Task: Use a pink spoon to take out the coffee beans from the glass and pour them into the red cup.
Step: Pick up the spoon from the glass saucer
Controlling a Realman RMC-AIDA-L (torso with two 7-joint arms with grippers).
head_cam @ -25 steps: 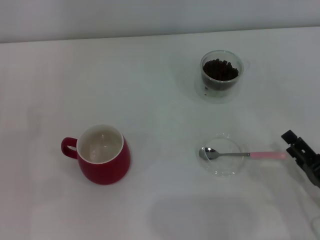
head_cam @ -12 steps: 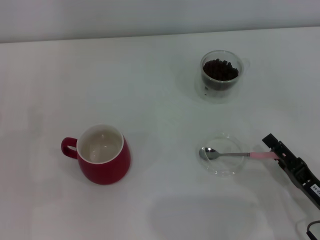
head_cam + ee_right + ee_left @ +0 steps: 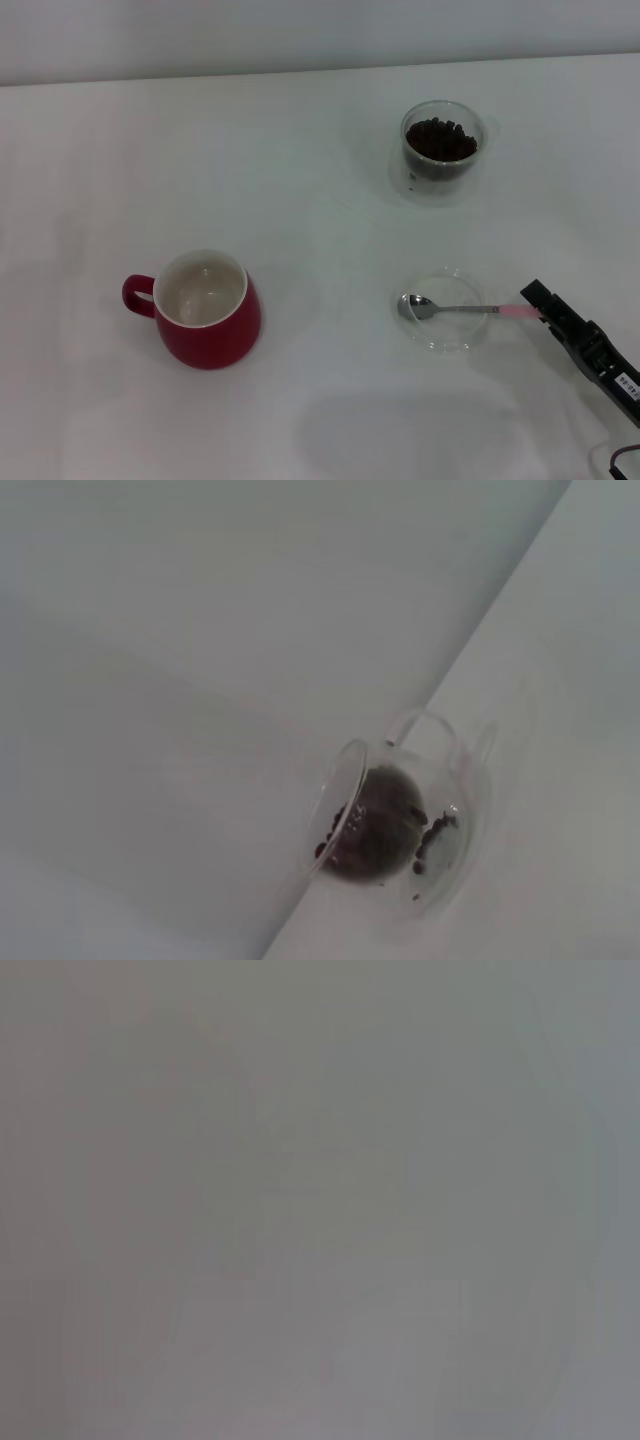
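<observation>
The pink spoon (image 3: 470, 309) lies across a flat clear saucer (image 3: 446, 344), its silver bowl toward the red cup and its pink handle pointing right. My right gripper (image 3: 536, 297) reaches in from the lower right, and its black tip covers the far end of the pink handle. Further back stands the glass (image 3: 442, 150) (image 3: 400, 825) filled with dark coffee beans (image 3: 440, 138) (image 3: 378, 832). At the front left is the red cup (image 3: 205, 312), white inside, its handle pointing left. The left gripper is out of view.
Everything rests on a white table (image 3: 320, 200) that meets a pale wall at the back. The left wrist view is a plain grey blur.
My right gripper has come in from the right edge toward the spoon and now hides the end of the pink handle. The spoon, glass and cup have not moved.
</observation>
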